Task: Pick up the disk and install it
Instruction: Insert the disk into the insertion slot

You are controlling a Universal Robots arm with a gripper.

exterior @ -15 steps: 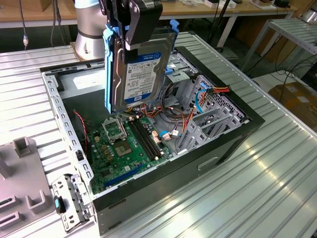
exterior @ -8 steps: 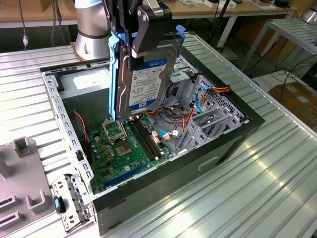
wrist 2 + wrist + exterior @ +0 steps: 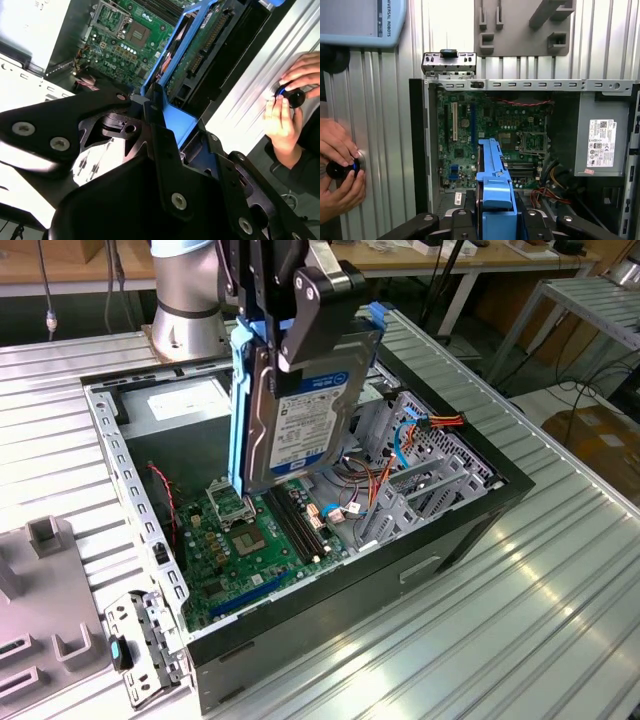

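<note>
My claw point(image 3: 300, 338) is clamped on the disk point(image 3: 305, 425), holding it upright on edge over the open computer case point(image 3: 400, 575), above the motherboard point(image 3: 235, 552).

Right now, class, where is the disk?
In the exterior view the disk hangs upright in the pincer, gripped at its top, above the open computer case, with its lower edge over the motherboard.

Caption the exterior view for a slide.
The claw grips the disk, held on edge over the motherboard of the open computer case.
</note>
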